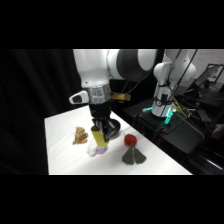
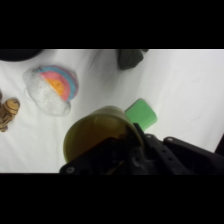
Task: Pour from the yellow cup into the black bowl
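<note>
Side view shows the white arm reaching down over the middle of the white table (image 1: 60, 150), its gripper (image 1: 101, 131) clenched on the yellow cup (image 1: 97, 136). The cup hangs lifted off the table top and close to upright, with the dark fingers over its upper part. Just right of it and slightly farther back lies the black bowl (image 1: 114, 129), mostly hidden behind the gripper, so only its right side shows. Whether cup and bowl touch cannot be told from here. Below the cup in this view sits the rainbow-and-cloud toy (image 1: 98, 149), pink, blue and white, on the near part of the table. A small brown striped toy (image 1: 79, 135) lies to the left of the cup, apart from it. To the right stands a red ball-like thing (image 1: 130, 139), and just in front of that a dark green fan-shaped thing (image 1: 134, 157) lies flat near the table's right edge.

From the wrist view, the cup (image 2: 97, 135) opens towards the camera, its round mouth and dark inside filling the lower middle, with the gripper's black linkage (image 2: 145, 157) closed against its near wall. What the cup holds cannot be made out. A small green block (image 2: 141, 113) shows just past the cup's rim on the white surface. The rainbow-and-cloud toy (image 2: 52, 89) lies beyond the cup to the upper left, the brown toy (image 2: 8, 113) at the left edge.
</note>
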You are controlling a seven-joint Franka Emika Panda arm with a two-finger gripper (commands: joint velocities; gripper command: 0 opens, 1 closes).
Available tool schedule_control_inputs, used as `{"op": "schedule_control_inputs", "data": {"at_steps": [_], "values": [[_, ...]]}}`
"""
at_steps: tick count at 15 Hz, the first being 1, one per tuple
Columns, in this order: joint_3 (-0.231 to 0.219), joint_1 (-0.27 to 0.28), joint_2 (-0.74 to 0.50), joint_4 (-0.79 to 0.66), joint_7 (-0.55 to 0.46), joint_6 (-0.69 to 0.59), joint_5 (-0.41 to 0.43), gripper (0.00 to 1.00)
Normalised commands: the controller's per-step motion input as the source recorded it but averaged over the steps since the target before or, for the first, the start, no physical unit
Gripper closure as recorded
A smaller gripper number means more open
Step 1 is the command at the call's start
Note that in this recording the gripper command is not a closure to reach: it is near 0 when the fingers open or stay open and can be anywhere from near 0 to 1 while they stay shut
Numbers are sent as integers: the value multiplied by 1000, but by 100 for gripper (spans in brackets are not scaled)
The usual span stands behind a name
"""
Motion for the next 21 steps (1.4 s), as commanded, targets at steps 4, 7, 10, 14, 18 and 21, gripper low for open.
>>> {"op": "schedule_control_inputs", "data": {"at_steps": [4, 7, 10, 14, 18, 21], "values": [[-184, 195, 287, 138, 640, 250, -807, 13], [-152, 110, 251, 181, 342, 71, -370, 13], [-42, 47, 167, 126, 114, 68, -80, 13], [48, 37, 115, 103, -14, 17, 67, 13], [68, 92, 96, 137, -52, -39, 100, 13], [33, 58, 140, 177, -109, 7, 94, 13]]}}
